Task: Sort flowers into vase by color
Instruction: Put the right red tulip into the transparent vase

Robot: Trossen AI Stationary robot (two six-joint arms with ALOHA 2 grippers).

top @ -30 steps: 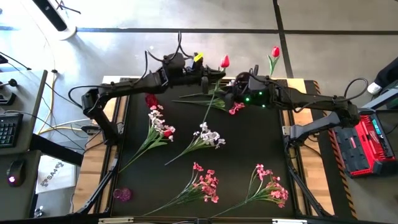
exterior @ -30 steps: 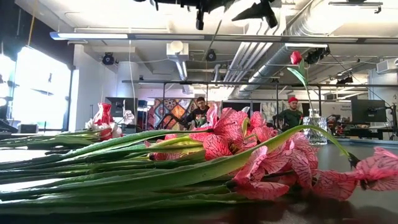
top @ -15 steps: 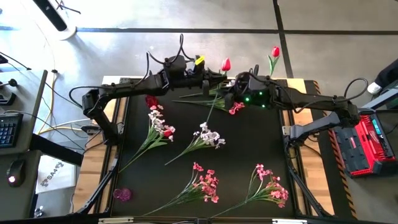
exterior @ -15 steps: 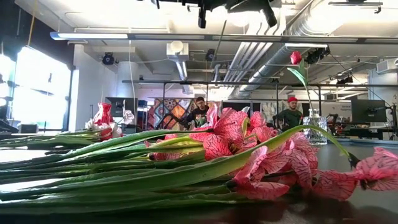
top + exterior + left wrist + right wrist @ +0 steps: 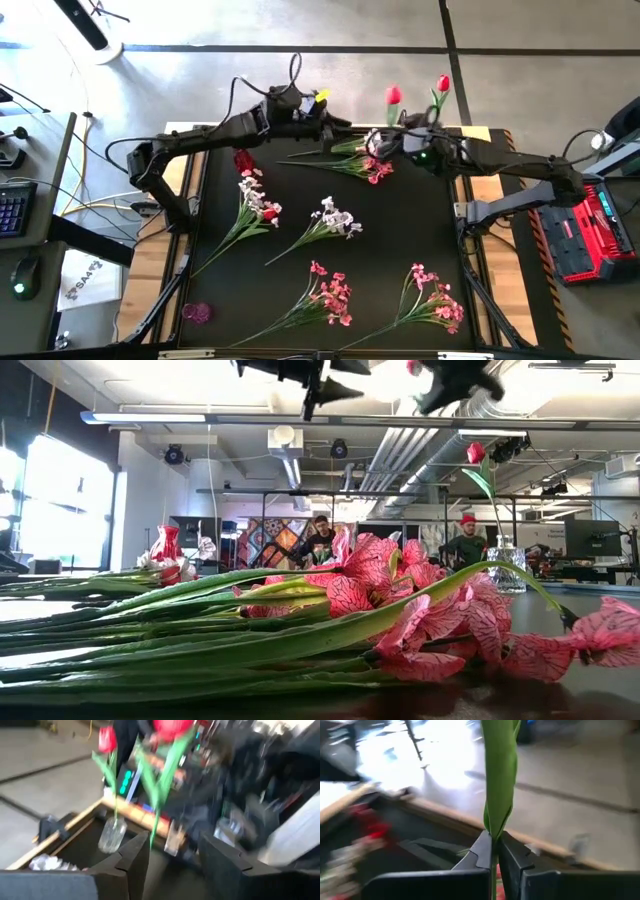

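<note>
A red tulip (image 5: 393,95) on a green stem is up in the air at the table's far edge, with my right gripper (image 5: 393,135) shut on the stem. My left gripper (image 5: 340,123) stands open just to its left, its fingers (image 5: 134,854) apart and bare. A second red tulip (image 5: 442,85) stands upright in a small glass vase (image 5: 111,834) at the far edge. White and pink flower sprays (image 5: 335,220) lie flat on the black mat. My right gripper pinches the tulip's green stem, where a leaf wraps it (image 5: 495,825), between its two fingers. The fingers lie across the stem. The stem rises above the fingers with the bloom (image 5: 172,726) on top, and the flower is lifted clear of the table.
On the mat lie a white-and-red spray (image 5: 255,205), two pink sprays (image 5: 330,295) (image 5: 435,300) near the front edge, and a mixed bunch (image 5: 360,160) under the grippers. A small pink object (image 5: 197,312) sits at the front left corner. People stand in the room beyond.
My right gripper has shut on the red tulip's stem and my left gripper has opened and let it go. The right gripper has turned and carried the tulip toward the table's right; its long stem no longer trails over the mat, and the bloom stands nearer the vase.
</note>
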